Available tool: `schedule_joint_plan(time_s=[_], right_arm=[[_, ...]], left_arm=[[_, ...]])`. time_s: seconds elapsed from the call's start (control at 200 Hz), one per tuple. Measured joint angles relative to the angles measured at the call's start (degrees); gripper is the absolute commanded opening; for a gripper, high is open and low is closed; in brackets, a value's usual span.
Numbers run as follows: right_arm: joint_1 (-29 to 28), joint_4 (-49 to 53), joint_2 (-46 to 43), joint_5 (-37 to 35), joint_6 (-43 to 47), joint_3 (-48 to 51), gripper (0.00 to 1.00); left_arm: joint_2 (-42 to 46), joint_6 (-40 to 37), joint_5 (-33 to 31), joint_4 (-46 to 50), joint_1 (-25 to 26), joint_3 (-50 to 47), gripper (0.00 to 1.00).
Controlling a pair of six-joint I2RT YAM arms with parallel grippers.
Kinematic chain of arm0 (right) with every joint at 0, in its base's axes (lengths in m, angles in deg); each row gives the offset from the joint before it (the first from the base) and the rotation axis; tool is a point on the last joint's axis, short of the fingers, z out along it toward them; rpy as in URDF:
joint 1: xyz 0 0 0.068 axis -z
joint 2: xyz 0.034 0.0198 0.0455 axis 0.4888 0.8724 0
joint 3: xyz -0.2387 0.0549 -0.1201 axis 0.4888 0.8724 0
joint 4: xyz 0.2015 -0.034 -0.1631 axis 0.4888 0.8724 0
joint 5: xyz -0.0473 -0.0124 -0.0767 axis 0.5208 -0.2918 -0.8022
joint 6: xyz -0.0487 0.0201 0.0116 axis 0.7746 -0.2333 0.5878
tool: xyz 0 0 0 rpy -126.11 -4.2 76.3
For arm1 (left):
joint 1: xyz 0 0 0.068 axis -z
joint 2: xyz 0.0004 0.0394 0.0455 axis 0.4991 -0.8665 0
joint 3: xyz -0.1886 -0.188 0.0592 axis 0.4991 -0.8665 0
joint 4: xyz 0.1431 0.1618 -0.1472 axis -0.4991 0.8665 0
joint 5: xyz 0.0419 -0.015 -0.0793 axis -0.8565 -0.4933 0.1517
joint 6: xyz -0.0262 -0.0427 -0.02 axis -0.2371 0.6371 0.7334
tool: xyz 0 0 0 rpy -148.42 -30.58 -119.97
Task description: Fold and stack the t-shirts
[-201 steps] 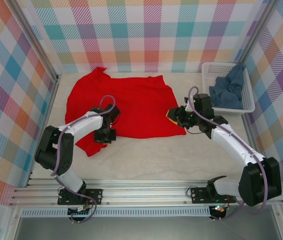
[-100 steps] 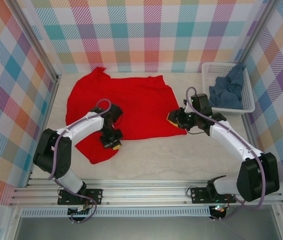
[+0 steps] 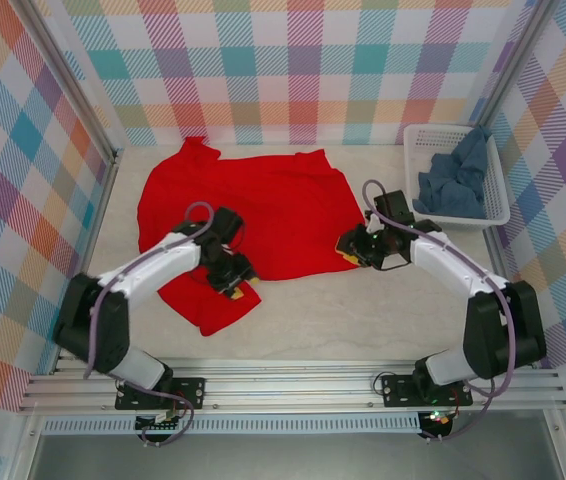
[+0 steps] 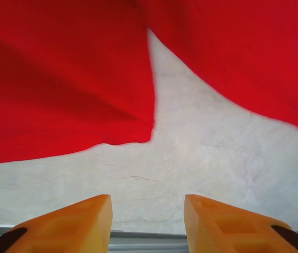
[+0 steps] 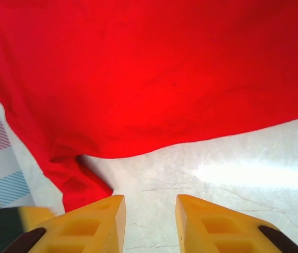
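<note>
One red t-shirt [image 3: 273,215], flat and wide; blue-grey t-shirt [image 3: 453,185] bunched in basket [image 3: 431,130].

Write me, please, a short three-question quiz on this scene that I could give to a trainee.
1. True or false: the blue-grey t-shirt lies in the white basket.
2. Between the fingertips of the left end effector, what shows? A: red cloth. B: bare table. C: basket rim.
3. Which end effector is nearer the basket?
Key: 1 true; 2 B; 3 the right end effector.
</note>
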Motion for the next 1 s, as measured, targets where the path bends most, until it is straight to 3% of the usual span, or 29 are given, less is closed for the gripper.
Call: schedule_joint_plan(time_s=[0.145, 0.245, 0.345, 0.51, 0.72, 0.82, 0.89, 0.95, 1.0], right_arm=[[-0.4, 0.3, 5.0, -0.7, 1.4, -3.7, 0.31], [-1.0, 0.3, 8.7, -1.0, 2.3, -5.9, 0.31], [-1.3, 0.2, 12.0, -1.2, 3.2, -7.5, 0.3], [-1.5, 0.4, 17.5, -2.4, 4.5, -10.2, 0.3], [-1.5, 3.2, 27.7, -6.1, 5.2, -16.3, 0.3], [-1.5, 6.2, 31.2, -6.3, 5.2, -20.9, 0.29], [-1.5, 6.8, 32.9, -6.7, 5.2, -23.2, 0.29], [-1.6, 7.1, 33.1, -6.7, 5.2, -23.6, 0.29], [-1.6, 7.1, 33.0, -6.8, 5.2, -23.6, 0.29]], left_arm=[[11.6, 0.0, -4.2, 3.2, -16.2, -9.5, 0.4], [11.8, 0.1, -4.4, 2.4, -22.4, -14.9, 0.37], [6.9, 0.1, -4.5, 1.0, -23.8, -16.5, 0.33], [-3.6, -1.9, -8.2, -2.4, -25.5, -15.1, 0.17], [-16.7, -10.1, -13.9, -2.0, -29.7, -1.0, 0.1], [-22.6, -15.1, -15.5, -2.6, -30.1, 6.5, 0.12], [-25.6, -18.2, -15.4, -3.6, -30.2, 10.8, 0.19], [-26.3, -20.0, -15.8, -5.4, -30.2, 12.2, 0.32], [-25.6, -20.7, -17.0, -5.4, -29.9, 12.1, 0.35]])
